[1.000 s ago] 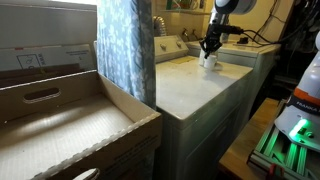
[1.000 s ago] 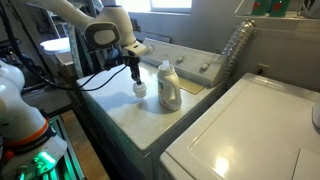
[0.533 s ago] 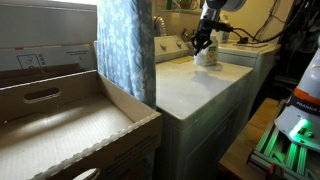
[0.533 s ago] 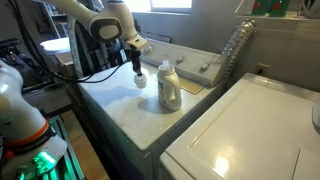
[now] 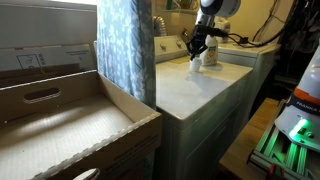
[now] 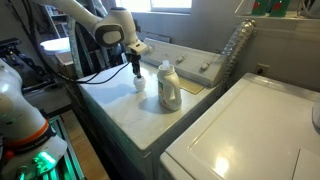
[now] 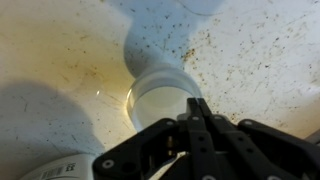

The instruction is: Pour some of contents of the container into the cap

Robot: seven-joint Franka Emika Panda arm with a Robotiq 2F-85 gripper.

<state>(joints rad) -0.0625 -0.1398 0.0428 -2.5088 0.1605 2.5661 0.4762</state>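
The container (image 6: pixel 169 87), a white bottle with a coloured label, stands upright on the speckled white washer top (image 6: pixel 130 115); it also shows in an exterior view (image 5: pixel 208 56). The cap (image 6: pixel 139 84), a short white round cup, is held over the top just left of the bottle. From above in the wrist view the cap (image 7: pixel 160 95) looks open and hollow. My gripper (image 6: pixel 137 70) holds the cap, shut on its thin rim. The fingertips grip the cap's rim. In an exterior view the gripper (image 5: pixel 196 47) is beside the bottle.
The washer's control panel (image 6: pixel 205 62) and a corrugated hose (image 6: pixel 234 48) are behind the bottle. A second white appliance lid (image 6: pixel 250 130) lies nearby. Black cables (image 6: pixel 95 75) trail off the arm. A blue curtain (image 5: pixel 125 45) and a cardboard box (image 5: pixel 70 125) fill one side.
The arm has shifted sideways and slightly down over the washer top, holding the cap. The gripper stays shut. The bottle has not moved; the cap has moved with the gripper.
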